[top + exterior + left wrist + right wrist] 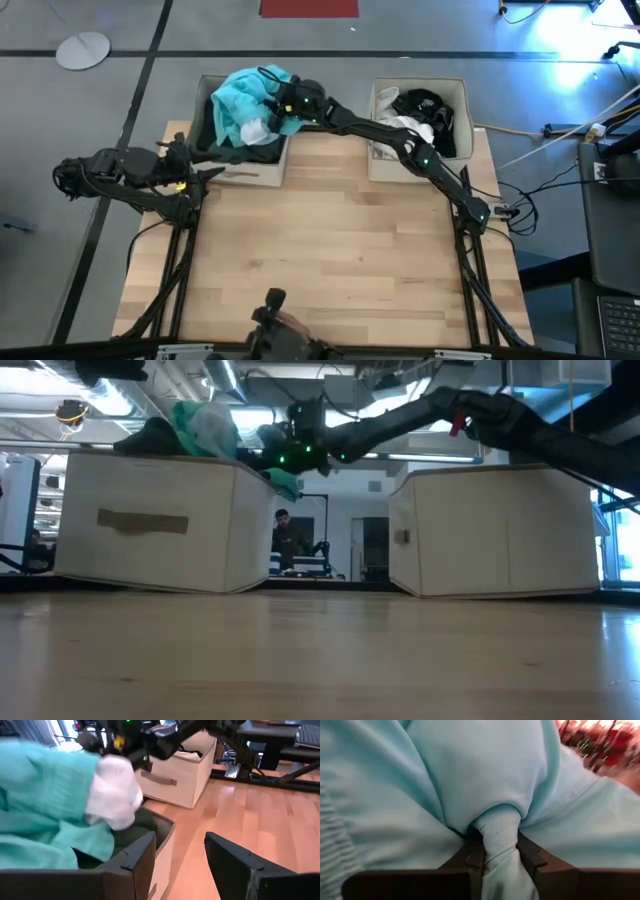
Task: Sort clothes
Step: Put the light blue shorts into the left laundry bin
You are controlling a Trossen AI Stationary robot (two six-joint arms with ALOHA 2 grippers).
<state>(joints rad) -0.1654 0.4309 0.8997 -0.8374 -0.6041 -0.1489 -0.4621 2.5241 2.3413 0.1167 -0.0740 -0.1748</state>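
My right gripper reaches across from the right and is over the left beige box. It is shut on a turquoise garment. The garment is heaped in that box on top of dark clothes. My left gripper is open and empty at the table's left side, just outside the box's near left corner. The right beige box holds a black garment and a white one. My right gripper pinches a bunched fold of the turquoise garment between its two fingers; the fold stands up between them. The fingers point nearly level from the table's right. The garment hangs below them, its lower part against the dark clothes in the box.
The two boxes stand side by side at the table's far edge with a gap between them. Bare wood tabletop lies in front of them. A person is in the room beyond the gap.
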